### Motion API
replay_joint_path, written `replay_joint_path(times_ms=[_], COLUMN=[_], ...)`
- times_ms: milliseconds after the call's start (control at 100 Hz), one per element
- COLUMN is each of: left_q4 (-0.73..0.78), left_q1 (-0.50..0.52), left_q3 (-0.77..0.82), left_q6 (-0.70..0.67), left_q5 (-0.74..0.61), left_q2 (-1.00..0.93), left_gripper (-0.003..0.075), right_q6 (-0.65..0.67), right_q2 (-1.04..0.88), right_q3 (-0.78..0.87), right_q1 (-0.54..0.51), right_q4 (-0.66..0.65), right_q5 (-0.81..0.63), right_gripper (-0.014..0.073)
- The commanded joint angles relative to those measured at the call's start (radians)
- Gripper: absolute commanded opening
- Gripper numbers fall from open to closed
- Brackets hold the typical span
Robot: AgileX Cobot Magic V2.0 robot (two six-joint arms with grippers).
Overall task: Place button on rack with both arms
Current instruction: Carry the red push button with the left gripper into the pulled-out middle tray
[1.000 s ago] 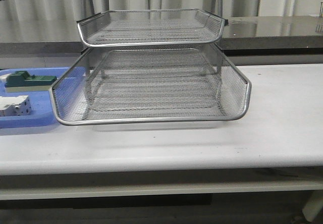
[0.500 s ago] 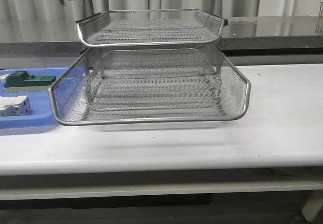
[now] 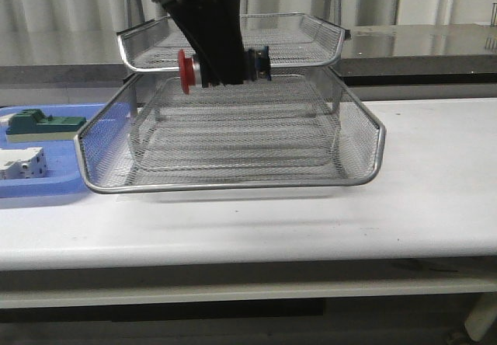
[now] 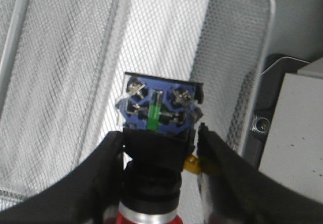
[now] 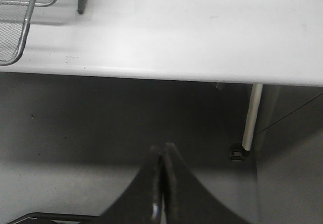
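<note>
The silver wire-mesh rack (image 3: 233, 180) stands in the middle of the white table, with two tiers showing. My left gripper (image 3: 221, 67) hangs in front of the rack at the level of the upper tier's front rim and is shut on the button (image 3: 186, 71). The button lies sideways, its red head to the left and its black and blue body to the right. In the left wrist view the button (image 4: 159, 114) shows its blue terminal end between my fingers (image 4: 108, 156), above the mesh. My right gripper (image 5: 162, 151) is shut and empty, high up beyond the table's edge over the floor.
A flat blue tray (image 3: 46, 186) at the far left holds a green block (image 3: 43, 123) and a white breaker (image 3: 22, 161). The rack's corner (image 5: 15, 27) and a table leg (image 5: 250, 115) show in the right wrist view. A grey counter runs behind the table.
My left arm has come down from the upper left into view with the button and now holds it in front of the rack's upper tier. The rack and tray have not moved.
</note>
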Motion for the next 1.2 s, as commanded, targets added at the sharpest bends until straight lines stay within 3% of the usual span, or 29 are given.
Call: replay_joint_path(times_ms=[0,580,690,800,930,1190], left_q4=[-0.02,0.03,0.03,0.03,0.03,0.03], left_q1=[-0.008,-0.008,-0.008,-0.008,-0.008,-0.008], left_q3=[-0.026,-0.026,-0.026,-0.026,-0.026,-0.028], left_q6=[0.0,0.001,0.001,0.001,0.001,-0.012], left_q5=[-0.075,-0.137,-0.137,-0.136,-0.137,-0.111], left_q2=[-0.023,0.074,0.074,0.074,0.074,0.066], left_gripper=[0.0004,0.002,0.0127,0.0336,0.0505,0.0534], right_q6=[0.001,0.001,0.001,0.001,0.001,0.001], right_q2=[0.002,0.002,0.002,0.002,0.002,0.002], right_q3=[-0.031,-0.031,-0.031,-0.031,-0.031,-0.031], right_q1=[-0.001,-0.001,-0.001,-0.001,-0.001,-0.001], right_q4=[-0.016,-0.016,-0.016,-0.016,-0.016,-0.016], right_q5=[-0.065,-0.065,-0.065,-0.065,-0.065,-0.065], right_gripper=[-0.0068,-0.0068,-0.0068,-0.0068,-0.0068,-0.0068])
